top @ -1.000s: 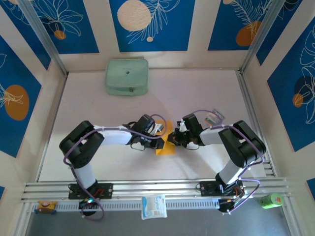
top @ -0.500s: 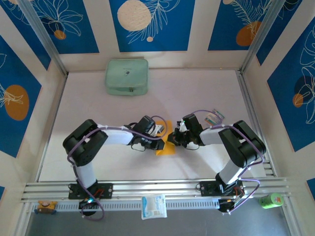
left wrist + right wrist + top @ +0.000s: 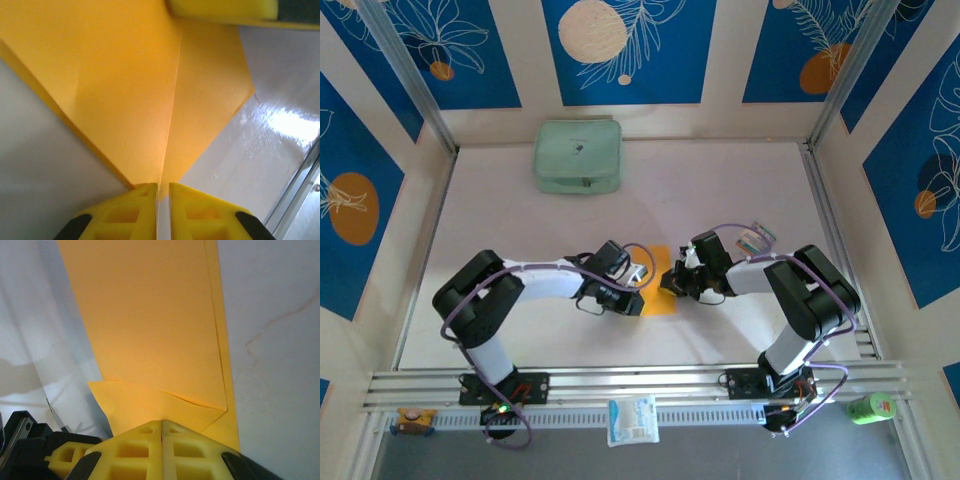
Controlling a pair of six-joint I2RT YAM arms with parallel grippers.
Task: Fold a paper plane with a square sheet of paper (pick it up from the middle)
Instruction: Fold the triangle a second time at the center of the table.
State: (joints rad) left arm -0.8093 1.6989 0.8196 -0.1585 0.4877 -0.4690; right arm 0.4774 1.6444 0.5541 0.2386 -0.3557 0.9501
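The square sheet of paper (image 3: 657, 268) is orange-yellow, part folded, and lies on the white table between my two grippers. In the left wrist view the paper (image 3: 130, 90) has a raised crease that runs straight into the narrow slit between my left gripper's (image 3: 163, 187) fingers, which are slightly open. My left gripper (image 3: 632, 298) is at the paper's left edge. My right gripper (image 3: 670, 283) is at the paper's right edge. Its jaws (image 3: 162, 422) are shut tight, with the tips against a folded flap of the paper (image 3: 150, 315). One of its fingers (image 3: 220, 7) rests about midway along the right edge.
A pale green zipped pouch (image 3: 577, 156) lies at the back left. A small striped card (image 3: 756, 239) sits behind the right arm. A white-and-blue packet (image 3: 633, 419) lies on the near rail (image 3: 640, 382), and a green object (image 3: 868, 407) at the near right.
My left arm's elbow has swung out to the left and its gripper has slid a little toward the near side along the paper. The right arm has not moved.
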